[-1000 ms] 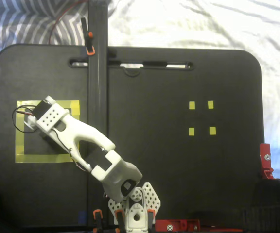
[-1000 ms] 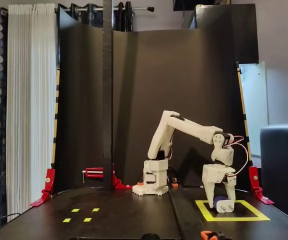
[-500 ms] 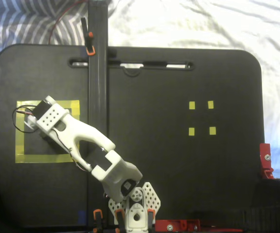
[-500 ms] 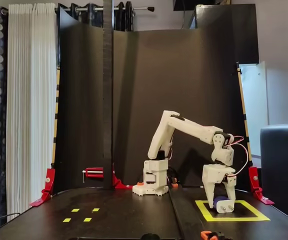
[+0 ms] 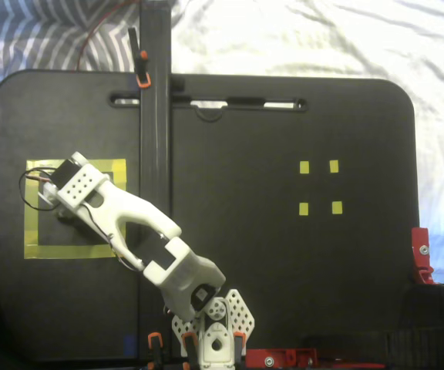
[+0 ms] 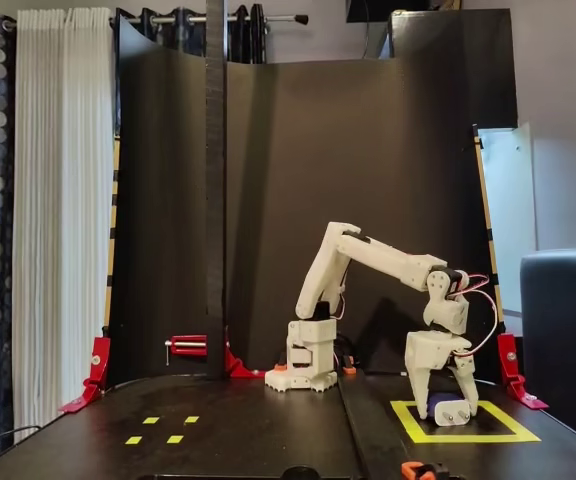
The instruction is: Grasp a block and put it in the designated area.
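Covering the scene is a matte black tabletop (image 5: 284, 254) with rounded corners, laid over a pale rumpled bedsheet (image 5: 322, 38) in the fixed view from above; the other fixed view shows a black backdrop panel (image 6: 368, 180) and 1 white pleated curtain (image 6: 58, 200). 1 white plastic arm (image 5: 141, 223) reaches from its base to the designated area (image 5: 33, 250), 1 square outline of yellow tape. 4 tiny yellow tape squares (image 5: 319, 187) sit well apart on the opposite side. The gripper (image 6: 441, 405) points down inside the outline, its fingers spread narrowly around the dark blue block (image 6: 436, 401), which lies on the black surface within the tape; whether the fingers press on it cannot be told.
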Controlling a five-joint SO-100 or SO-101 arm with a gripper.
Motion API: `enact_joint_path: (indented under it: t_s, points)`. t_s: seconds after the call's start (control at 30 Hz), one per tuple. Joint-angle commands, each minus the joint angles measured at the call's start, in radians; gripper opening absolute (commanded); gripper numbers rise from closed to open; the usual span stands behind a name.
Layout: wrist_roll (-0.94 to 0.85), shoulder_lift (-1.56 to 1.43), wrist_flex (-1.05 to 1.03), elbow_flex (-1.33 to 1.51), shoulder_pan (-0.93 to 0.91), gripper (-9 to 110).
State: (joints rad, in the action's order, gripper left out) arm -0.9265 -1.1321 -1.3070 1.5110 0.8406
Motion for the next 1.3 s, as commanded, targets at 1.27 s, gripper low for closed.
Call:
enact_joint_path:
  t_s: [1.27]
  points:
    - [-0.028, -0.431, -0.265, -0.044, -0.06, 26]
